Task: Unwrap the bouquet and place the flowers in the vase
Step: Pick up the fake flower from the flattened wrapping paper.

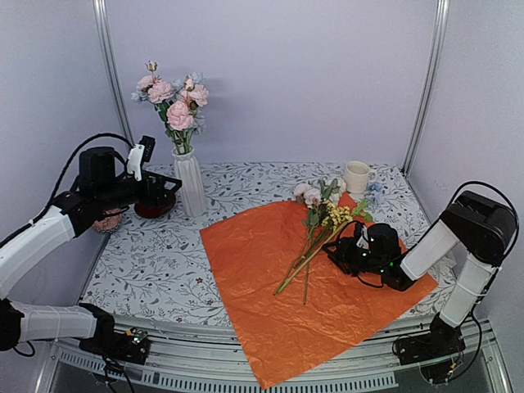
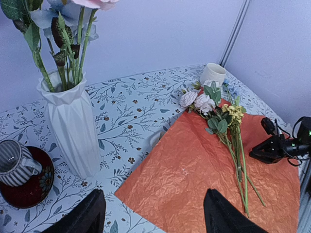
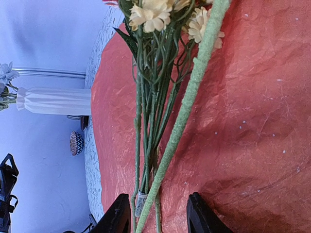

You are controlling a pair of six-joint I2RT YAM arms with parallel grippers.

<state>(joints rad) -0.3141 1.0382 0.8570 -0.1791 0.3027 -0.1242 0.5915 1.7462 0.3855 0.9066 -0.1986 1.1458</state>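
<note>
Right gripper (image 3: 158, 216) jaws apart, straddling flowers (image 3: 146, 121) at upper stems, gripping nothing | left gripper (image 2: 154, 204) apart, empty | flowers loose on orange paper (image 1: 270, 278), 4 o'clock of vase (image 1: 190, 184) | probably light, thin, springy; pinch bunched mid-stem

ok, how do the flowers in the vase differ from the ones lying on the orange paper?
Pose: the flowers in the vase stand upright in the white vase; the flowers on the paper lie flat on the orange paper.
Blooms: the vase ones are mostly large and pink; the paper ones are smaller pale pink heads plus yellow sprigs.
Both have green stems and leaves.
</note>
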